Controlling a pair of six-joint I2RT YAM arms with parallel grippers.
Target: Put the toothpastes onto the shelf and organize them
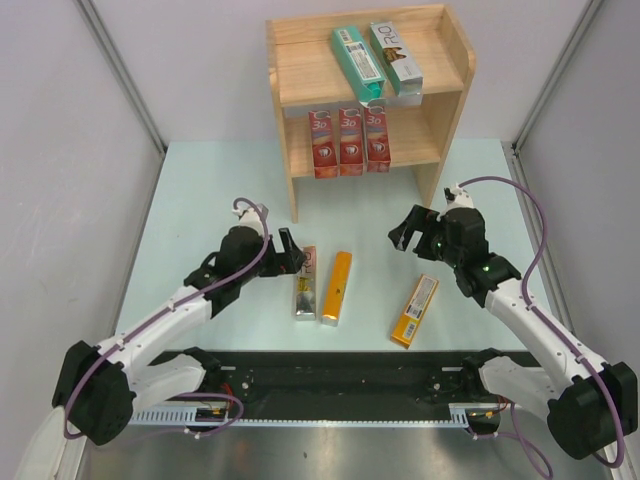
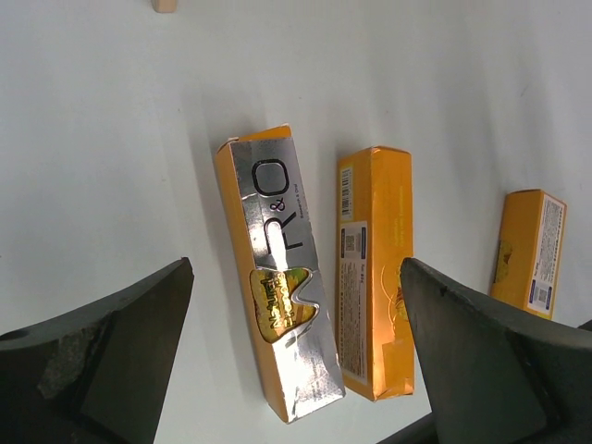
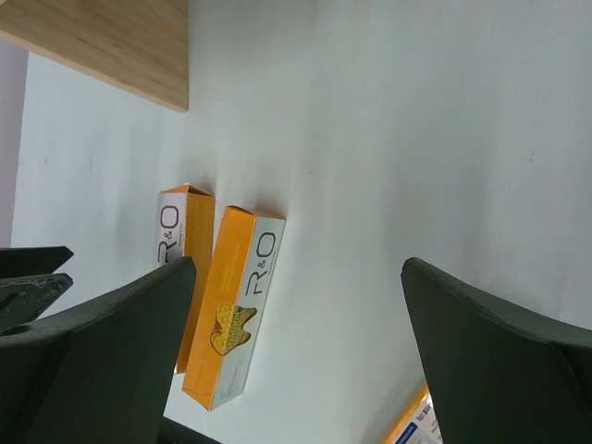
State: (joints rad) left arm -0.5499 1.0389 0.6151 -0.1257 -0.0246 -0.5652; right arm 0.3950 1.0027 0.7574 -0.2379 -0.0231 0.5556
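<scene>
Five toothpaste cartons are already on the shelf [image 1: 300, 70], which stands at the far side of the table [image 1: 200, 200]. On the top tier the teal-green carton [image 1: 357, 62] and the silver-white carton [image 1: 396, 58] lie flat, side by side, with their long sides running front to back. Their near ends reach the front edge of the board and seem to stick out a little over it, but from above this is hard to judge. On the lower tier the three red cartons [image 1: 350, 141] lie flat in one row, touching each other, with the "3D" faces up.

Three more cartons lie flat on the table, in front of the shelf. The silver R&O carton [image 1: 305, 282] and the orange carton [image 1: 337, 287] lie just beside each other, nearly parallel, with a thin gap between them. The second orange carton [image 1: 415, 310] lies well apart to the right, a little turned.

The left gripper [image 1: 292, 252] hangs over the far end of the silver R&O carton. Its two fingers are spread wide and hold nothing; in the left wrist view the silver and the orange cartons show between them. The right gripper [image 1: 406, 230] is above the bare table between the shelf and the second orange carton, also with the fingers spread wide and nothing between them.
</scene>
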